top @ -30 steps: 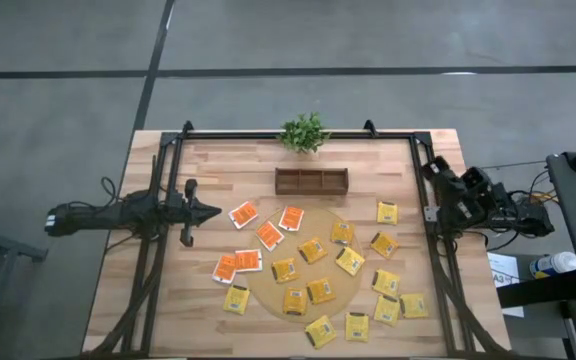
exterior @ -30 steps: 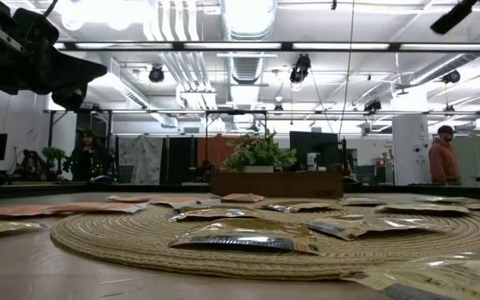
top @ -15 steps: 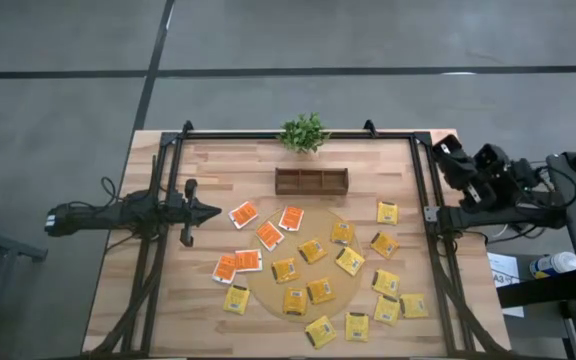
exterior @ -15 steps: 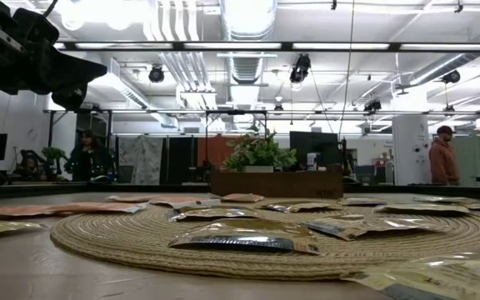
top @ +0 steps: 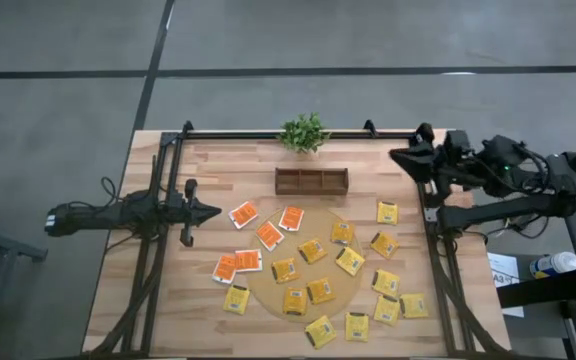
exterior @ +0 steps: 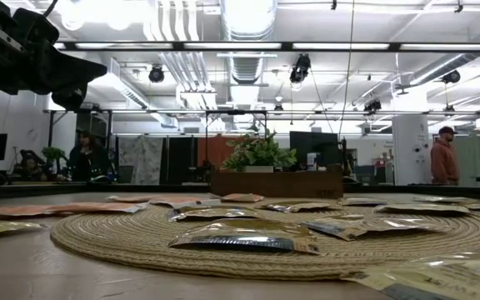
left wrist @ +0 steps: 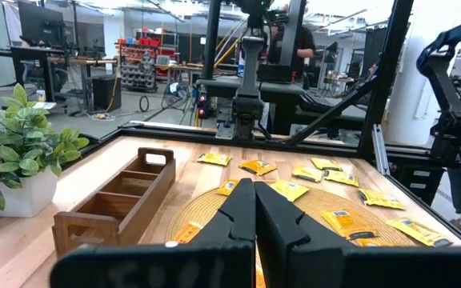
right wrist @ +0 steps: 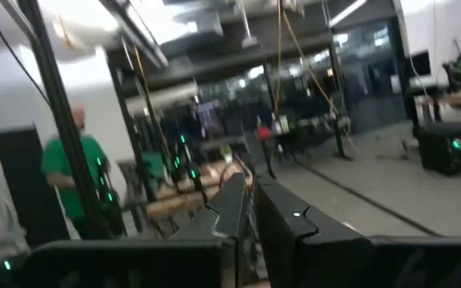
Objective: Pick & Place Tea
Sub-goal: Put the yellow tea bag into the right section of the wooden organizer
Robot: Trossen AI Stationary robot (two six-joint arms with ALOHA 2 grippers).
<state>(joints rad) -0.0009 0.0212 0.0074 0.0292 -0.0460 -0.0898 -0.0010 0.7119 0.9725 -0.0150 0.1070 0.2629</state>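
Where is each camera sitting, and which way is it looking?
High view: above, looking straight down at the table, both arms.
Low view: table height, looking across the mat; one arm, upper corner.
Left wrist: looks past the left gripper over the tray.
Right wrist: right gripper faces the room.
Shared: tea packets, plant.

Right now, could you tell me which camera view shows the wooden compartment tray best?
The left wrist view: the wooden tray shows its open compartments, apparently empty. The high view gives it small from above; the low view shows only its side; the right wrist view misses it.
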